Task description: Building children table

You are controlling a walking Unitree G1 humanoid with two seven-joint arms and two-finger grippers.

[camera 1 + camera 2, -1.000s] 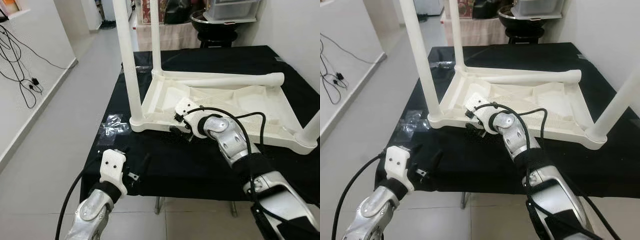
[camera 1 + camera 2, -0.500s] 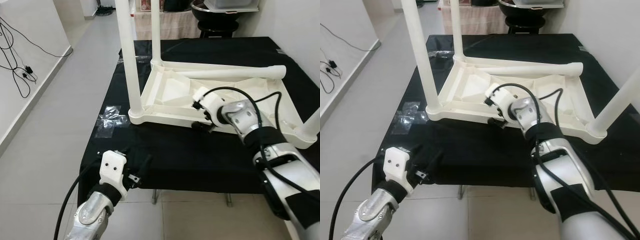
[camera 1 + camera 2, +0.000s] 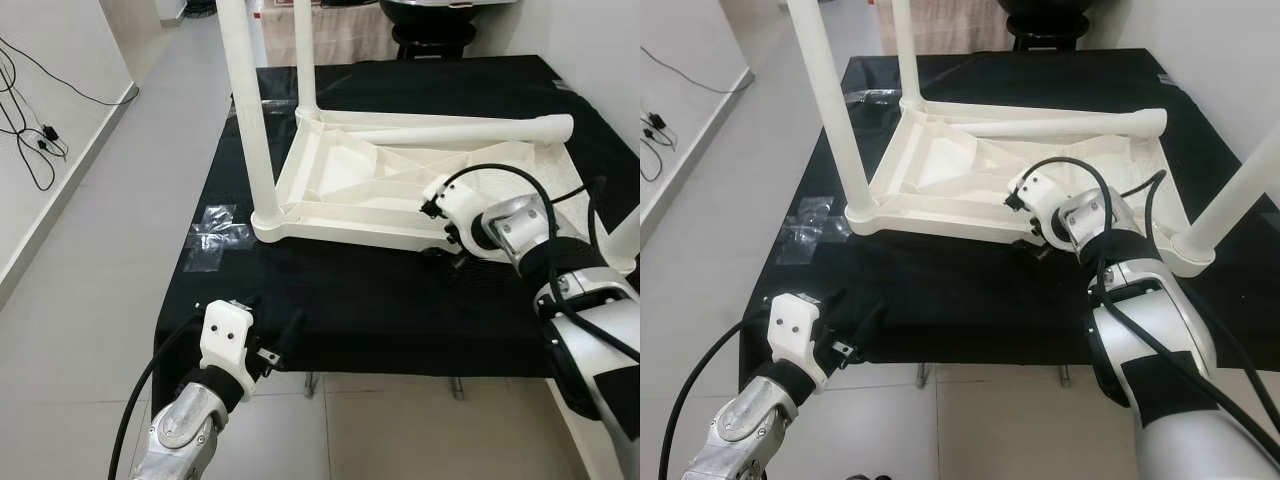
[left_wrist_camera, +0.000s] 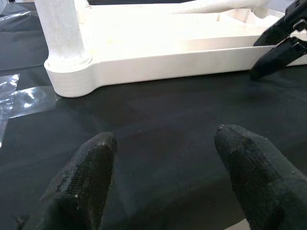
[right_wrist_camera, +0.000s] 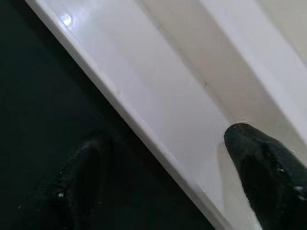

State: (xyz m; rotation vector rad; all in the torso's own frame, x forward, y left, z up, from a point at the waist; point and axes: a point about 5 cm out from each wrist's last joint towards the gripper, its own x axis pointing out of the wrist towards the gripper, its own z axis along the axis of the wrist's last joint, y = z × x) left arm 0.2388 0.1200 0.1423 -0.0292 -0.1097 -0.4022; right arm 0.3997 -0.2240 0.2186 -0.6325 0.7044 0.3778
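The white children's table (image 3: 340, 205) lies upside down on a black-covered worktable (image 3: 380, 310). Two legs stand upright at its left corners, the nearer one (image 3: 245, 110) close to me, and a third rises at the right corner (image 3: 1230, 200). A loose leg (image 3: 450, 130) lies across the underside. My right gripper (image 3: 447, 250) is open at the near rim; in the right wrist view one finger (image 5: 81, 182) is over the black cloth and the other (image 5: 264, 167) over the white inside. My left gripper (image 4: 163, 153) hovers open over the cloth's near left edge.
Strips of clear tape lie on the cloth left of the white table. Cables (image 3: 30, 130) hang on the left wall. A black stool (image 3: 440, 25) stands behind the worktable. Grey floor runs along the left side, and a white wall stands close on the right.
My right gripper has slid to the right along the white table's near rim. The view has shifted a little. The left arm has stayed in place.
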